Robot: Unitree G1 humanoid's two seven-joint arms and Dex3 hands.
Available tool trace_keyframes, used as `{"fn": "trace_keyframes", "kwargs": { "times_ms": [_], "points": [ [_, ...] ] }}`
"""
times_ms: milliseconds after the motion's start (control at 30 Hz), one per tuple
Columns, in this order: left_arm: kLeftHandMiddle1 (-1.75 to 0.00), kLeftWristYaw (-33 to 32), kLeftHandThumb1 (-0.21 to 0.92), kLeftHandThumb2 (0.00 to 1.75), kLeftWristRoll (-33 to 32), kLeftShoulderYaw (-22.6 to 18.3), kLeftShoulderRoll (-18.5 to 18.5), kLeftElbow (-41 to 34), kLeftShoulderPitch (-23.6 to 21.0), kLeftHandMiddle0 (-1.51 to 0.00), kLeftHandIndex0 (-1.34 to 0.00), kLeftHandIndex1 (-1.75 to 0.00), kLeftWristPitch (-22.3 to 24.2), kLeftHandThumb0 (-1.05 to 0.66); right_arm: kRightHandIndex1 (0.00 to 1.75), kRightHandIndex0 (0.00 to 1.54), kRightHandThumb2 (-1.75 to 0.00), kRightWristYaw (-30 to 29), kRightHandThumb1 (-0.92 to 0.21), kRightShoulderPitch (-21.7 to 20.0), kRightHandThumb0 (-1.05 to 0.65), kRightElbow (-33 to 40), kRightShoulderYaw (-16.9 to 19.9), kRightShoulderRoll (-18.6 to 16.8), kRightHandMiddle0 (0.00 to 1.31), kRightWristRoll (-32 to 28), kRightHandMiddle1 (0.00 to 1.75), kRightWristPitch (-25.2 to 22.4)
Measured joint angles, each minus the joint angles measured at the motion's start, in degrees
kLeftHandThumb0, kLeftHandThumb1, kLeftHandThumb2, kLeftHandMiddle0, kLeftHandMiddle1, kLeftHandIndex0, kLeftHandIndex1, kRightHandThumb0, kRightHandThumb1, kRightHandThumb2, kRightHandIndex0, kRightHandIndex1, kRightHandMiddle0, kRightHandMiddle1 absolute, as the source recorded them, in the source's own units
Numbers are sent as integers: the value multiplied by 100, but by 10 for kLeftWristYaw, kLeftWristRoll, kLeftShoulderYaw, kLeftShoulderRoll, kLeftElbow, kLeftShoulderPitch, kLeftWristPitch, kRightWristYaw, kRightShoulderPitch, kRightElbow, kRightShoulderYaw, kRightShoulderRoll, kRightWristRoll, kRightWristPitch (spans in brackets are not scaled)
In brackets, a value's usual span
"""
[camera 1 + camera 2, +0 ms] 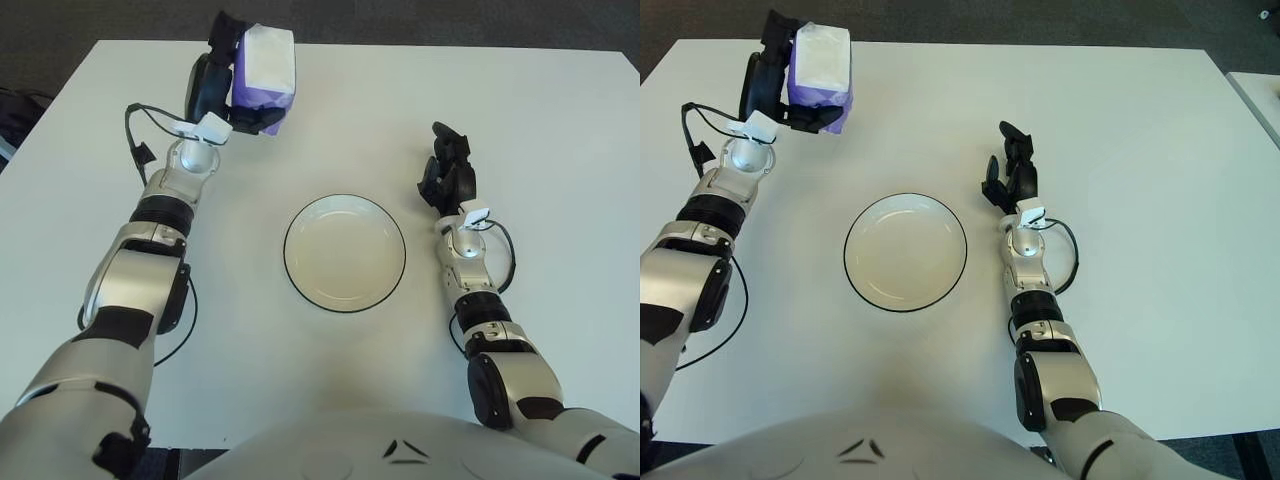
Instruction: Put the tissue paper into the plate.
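Observation:
My left hand is raised above the table's far left part, fingers curled around a purple and white tissue pack. The pack is held clear of the table, white face up, well behind and left of the plate. The white plate with a thin black rim sits empty at the table's middle. My right hand shows just right of the plate, fingers relaxed and holding nothing.
The white table fills most of the view, with its far edge close behind the raised pack. A black cable loops off my left forearm. Dark floor lies beyond the table's edges.

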State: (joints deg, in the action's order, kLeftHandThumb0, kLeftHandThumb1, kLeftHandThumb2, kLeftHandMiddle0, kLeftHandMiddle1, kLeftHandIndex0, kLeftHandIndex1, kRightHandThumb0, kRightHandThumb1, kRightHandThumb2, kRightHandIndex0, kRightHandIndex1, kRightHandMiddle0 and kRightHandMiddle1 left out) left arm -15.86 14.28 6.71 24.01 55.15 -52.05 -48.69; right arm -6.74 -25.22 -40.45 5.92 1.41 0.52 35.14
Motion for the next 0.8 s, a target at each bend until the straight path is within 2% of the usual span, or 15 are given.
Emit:
{"fn": "trace_keyframes", "kwargs": {
  "times_ms": [200, 467, 667, 800],
  "points": [
    [-175, 17, 30, 133, -3, -6, -8, -52, 12, -124, -62, -175, -3, -48, 26, 27, -81, 0, -92, 0, -54, 0, 0, 0, 0, 0, 71, 0],
    [-175, 21, 26, 138, 36, 4, -26, -150, 60, -128, -66, -175, -3, -50, 26, 27, -81, 0, -92, 0, -54, -1, 0, 0, 0, 0, 72, 0],
    [-175, 59, 26, 138, 43, 19, -34, -206, 93, -129, -66, -175, -13, -50, 26, 27, -80, 0, -92, -1, -54, -2, 0, 1, 0, 0, 72, 0],
    [-175, 90, 27, 137, 36, 30, -37, -216, 101, -127, -65, -175, -35, -50, 26, 27, -81, 1, -92, -1, -54, -2, 1, 1, 0, 0, 72, 0]
  ]
}}
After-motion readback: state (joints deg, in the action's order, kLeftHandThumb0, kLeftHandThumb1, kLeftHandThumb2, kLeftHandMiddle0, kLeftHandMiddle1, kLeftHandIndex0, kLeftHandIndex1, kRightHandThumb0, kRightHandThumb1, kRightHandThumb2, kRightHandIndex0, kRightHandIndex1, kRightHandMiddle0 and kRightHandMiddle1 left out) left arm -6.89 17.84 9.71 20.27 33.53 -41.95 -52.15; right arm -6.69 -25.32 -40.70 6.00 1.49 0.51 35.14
